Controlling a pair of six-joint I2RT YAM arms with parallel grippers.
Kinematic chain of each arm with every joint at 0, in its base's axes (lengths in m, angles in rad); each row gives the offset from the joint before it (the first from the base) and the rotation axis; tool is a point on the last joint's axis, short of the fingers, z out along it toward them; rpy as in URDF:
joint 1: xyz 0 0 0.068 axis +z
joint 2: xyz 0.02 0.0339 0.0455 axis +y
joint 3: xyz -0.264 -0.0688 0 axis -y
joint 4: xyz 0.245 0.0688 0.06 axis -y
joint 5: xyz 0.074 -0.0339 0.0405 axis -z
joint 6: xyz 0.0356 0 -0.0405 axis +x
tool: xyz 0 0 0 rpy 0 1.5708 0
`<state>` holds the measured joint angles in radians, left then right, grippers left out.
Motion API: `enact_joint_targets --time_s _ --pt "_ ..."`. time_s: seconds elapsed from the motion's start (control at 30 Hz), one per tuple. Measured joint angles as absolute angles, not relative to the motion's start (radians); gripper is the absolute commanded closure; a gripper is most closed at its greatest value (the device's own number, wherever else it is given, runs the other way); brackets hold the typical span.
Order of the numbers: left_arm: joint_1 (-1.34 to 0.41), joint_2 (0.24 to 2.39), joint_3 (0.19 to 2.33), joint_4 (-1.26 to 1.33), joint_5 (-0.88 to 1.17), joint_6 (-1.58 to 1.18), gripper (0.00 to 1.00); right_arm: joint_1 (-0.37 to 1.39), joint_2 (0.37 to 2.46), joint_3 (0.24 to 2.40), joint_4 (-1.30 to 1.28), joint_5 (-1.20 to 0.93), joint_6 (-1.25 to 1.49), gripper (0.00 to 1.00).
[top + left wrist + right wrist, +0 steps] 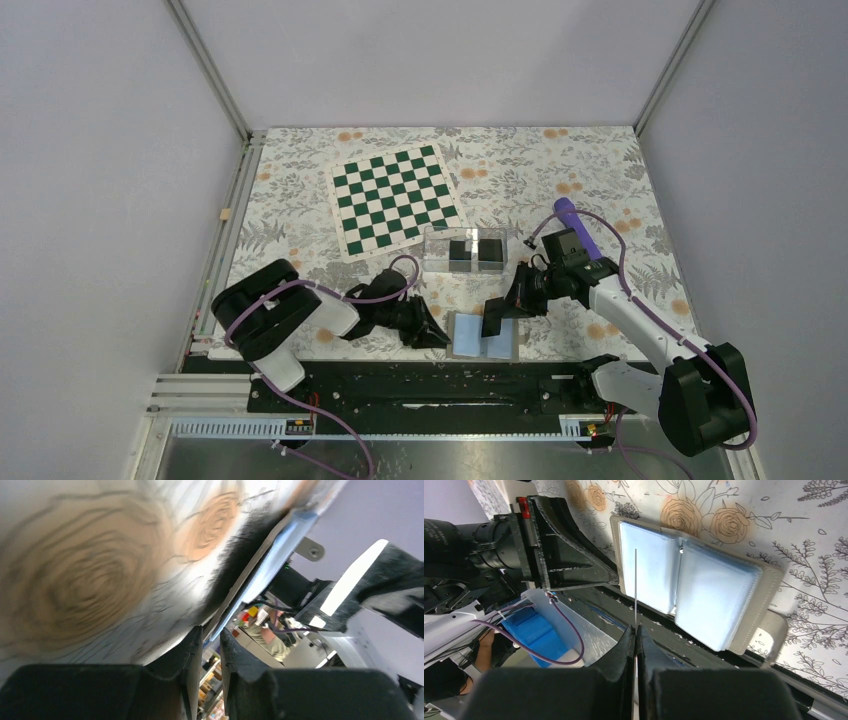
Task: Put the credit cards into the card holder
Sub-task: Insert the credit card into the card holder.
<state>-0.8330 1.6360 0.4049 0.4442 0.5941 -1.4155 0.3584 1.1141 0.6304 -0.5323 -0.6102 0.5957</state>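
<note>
Now: right gripper (635,631) clamps thin black card (493,317); left gripper (211,642) closes at edge of taupe folding wallet (724,605) by near edge of table (610,170). Risk: card twists in pinch, misses pocket of wallet.

Black, two-fingered left end effector (428,332) and right end effector (497,314); behind each, white links (635,318), black joint housings (265,312), looping purple cable (572,625).

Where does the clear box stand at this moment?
In the top view, the clear box stands at centre, between the chessboard behind it and the open wallet in front, nearer the arms.
</note>
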Motion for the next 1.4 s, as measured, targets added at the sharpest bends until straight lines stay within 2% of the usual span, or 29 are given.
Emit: enact_joint_targets --time_s 0.17,0.43,0.6,0.67,0.93,1.4 --pt "-0.852 1.704 0.392 0.659 0.580 -1.524 0.82 0.359 1.113 0.604 -0.530 -0.575 0.576 1.00" --pt "-0.863 1.717 0.390 0.703 0.568 -1.560 0.86 0.360 1.085 0.522 -0.479 -0.479 0.563 1.00" --pt "-0.870 1.707 0.394 0.657 0.558 -1.524 0.91 0.360 1.071 0.461 -0.394 -0.456 0.587 1.00" --pt "-0.873 1.695 0.406 0.597 0.552 -1.493 1.00 0.360 1.076 0.447 -0.363 -0.463 0.601 1.00" --pt "-0.880 1.664 0.496 0.325 0.530 -1.362 1.00 0.360 1.096 0.438 -0.290 -0.484 0.635 1.00" --pt "-0.880 1.662 0.488 0.332 0.530 -1.363 1.00 0.360 1.098 0.438 -0.263 -0.521 0.640 1.00"
